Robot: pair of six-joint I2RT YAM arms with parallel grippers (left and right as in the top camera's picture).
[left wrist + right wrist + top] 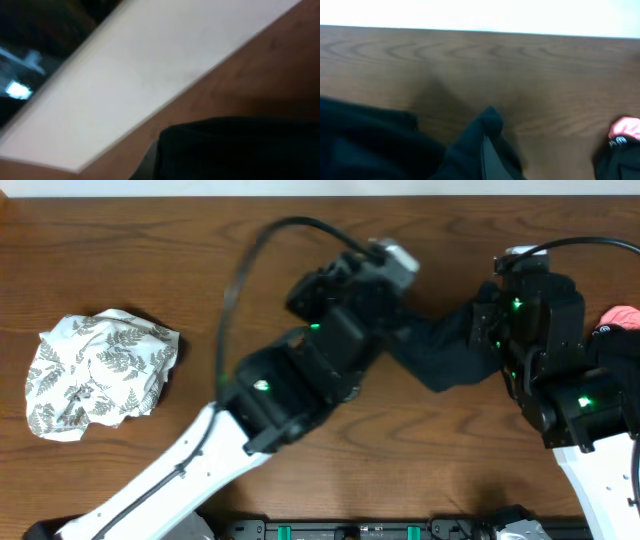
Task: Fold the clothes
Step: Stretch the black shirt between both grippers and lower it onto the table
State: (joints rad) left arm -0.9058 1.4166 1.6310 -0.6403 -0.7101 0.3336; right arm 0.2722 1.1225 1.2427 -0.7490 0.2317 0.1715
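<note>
Left fingers are hidden beneath the left arm (300, 375) in the overhead view, and their own wrist view is blurred. Right fingers are partly lost behind dark cloth in theirs, but both pairs are shut. A dark garment (445, 350) stretches, bunched, between the left arm and the right arm (560, 370), right of centre above the tabletop (150, 250). A crumpled leaf-print garment (98, 372) lies well apart at the left. A pink item (622, 317) shows at the right edge.
</note>
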